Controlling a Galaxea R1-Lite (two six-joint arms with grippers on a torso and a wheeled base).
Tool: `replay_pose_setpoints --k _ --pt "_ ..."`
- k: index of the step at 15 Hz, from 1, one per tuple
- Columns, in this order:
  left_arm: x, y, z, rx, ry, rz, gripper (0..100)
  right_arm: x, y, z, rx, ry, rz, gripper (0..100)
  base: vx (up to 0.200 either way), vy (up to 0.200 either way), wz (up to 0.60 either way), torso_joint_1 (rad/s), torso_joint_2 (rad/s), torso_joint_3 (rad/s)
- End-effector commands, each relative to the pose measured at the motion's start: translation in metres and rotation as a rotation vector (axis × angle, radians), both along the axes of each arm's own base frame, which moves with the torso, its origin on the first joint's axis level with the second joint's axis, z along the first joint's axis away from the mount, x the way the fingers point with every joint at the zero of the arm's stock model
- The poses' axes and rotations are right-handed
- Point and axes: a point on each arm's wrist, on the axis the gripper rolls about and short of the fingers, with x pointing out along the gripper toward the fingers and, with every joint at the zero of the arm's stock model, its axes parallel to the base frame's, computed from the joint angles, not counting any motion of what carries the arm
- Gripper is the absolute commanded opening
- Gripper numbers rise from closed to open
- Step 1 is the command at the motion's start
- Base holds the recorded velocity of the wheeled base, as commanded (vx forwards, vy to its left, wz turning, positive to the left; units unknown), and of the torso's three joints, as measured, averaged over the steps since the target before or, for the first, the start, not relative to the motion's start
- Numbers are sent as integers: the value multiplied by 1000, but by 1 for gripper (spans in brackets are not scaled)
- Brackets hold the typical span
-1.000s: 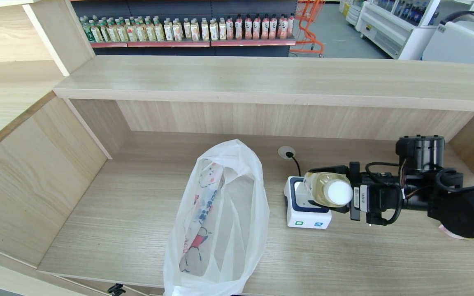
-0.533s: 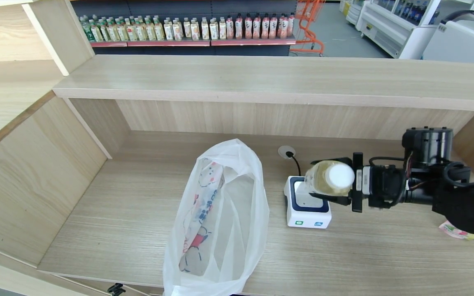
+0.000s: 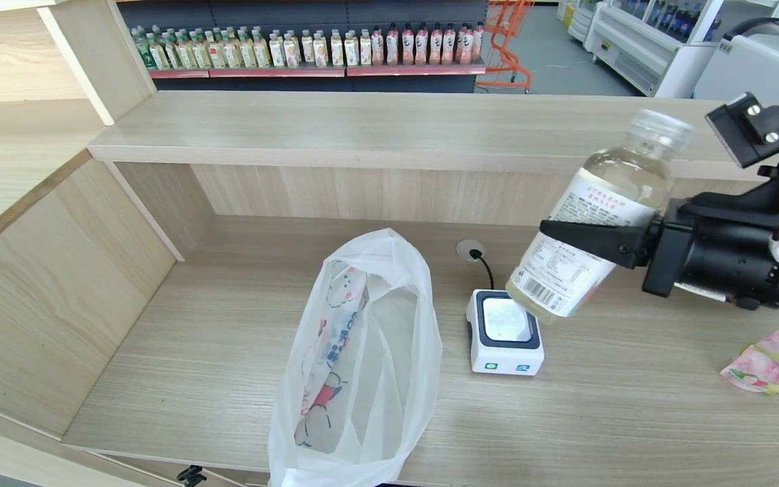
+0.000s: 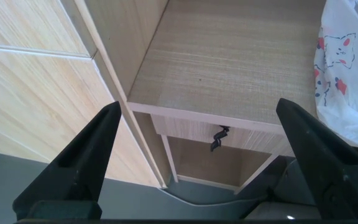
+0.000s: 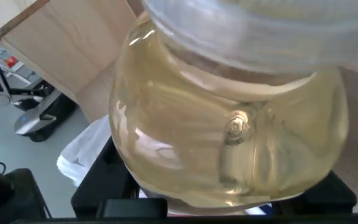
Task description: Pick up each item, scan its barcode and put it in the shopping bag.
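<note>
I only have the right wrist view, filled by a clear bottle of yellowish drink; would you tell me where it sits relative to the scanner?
Observer: The clear bottle of yellowish drink is held tilted, cap up, in the right tool, raised off the counter, its base by the far right corner of the white scanner.
Operator: Where does its barcode face?
Observer: The barcode shows toward the head camera, near the base.
Operator: And the bag?
Observer: The white plastic shopping bag stands open on the scanner's left, a pattern printed on it.

Tilted bottle (image 3: 606, 196) above scanner (image 3: 504, 338), bag (image 3: 406, 352) open
</note>
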Motion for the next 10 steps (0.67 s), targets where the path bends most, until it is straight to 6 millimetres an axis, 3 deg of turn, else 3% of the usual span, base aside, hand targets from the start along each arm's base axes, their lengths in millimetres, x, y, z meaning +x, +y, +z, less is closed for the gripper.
replay_pose_setpoints --k 1,8,10 --pt "0 0 0 0 0 1 100 -19 -6 1 18 -5 6 0 0 0 0 0 0 0" --pt "0 0 0 1 0 1 100 -23 -3 -2 116 124 21 0 0 0 0 0 0 0" --pt "0 0 0 1 0 1 100 -22 8 -4 169 217 59 0 0 0 0 0 0 0"
